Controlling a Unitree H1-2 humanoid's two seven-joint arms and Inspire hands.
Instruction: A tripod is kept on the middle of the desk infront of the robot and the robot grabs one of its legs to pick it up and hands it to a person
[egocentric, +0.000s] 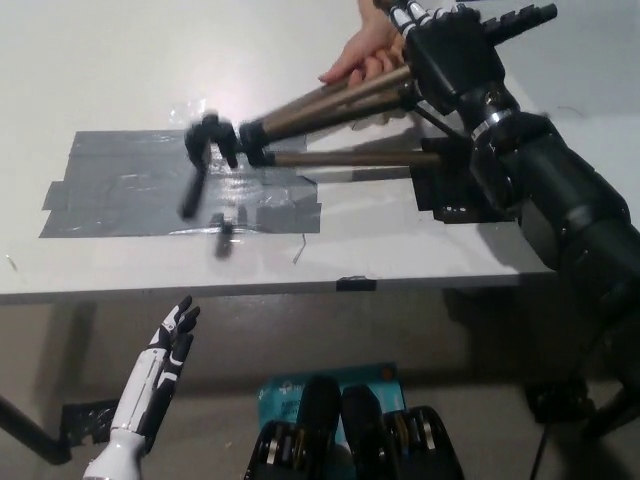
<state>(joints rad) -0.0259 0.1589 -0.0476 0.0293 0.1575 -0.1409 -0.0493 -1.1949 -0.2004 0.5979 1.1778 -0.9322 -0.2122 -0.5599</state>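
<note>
The tripod (320, 106) lies almost level in the air at about 12 to 1 o'clock, above the white desk (120, 70); its brown legs run from the black right hand (455, 60) at 1 o'clock down toward its dark head (205, 150) at about 11 o'clock; the right hand is clenched round the legs near their feet, and the feet themselves are hidden behind its fingers; one leg splays lower than the bundled others and ends behind the black forearm. The head is smeared by motion blur, so its handle and plate cannot be made out; a dark smudge under it on the grey tape patch (130, 195) looks like its shadow, lying apart from it. A person's hand (365, 55) reaches in from the top edge at 12 o'clock, cut off at the wrist; its fingers lie against the upper legs just beside the right hand, though whether they grip is unclear. A black patch (445, 195) on the desk at 3 o'clock is partly covered by the right arm. The white left hand (172, 335) rests at 7 o'clock below the desk edge, empty with fingers spread; a blue item (300, 385) on the floor at 6 o'clock is mostly hidden.
</note>
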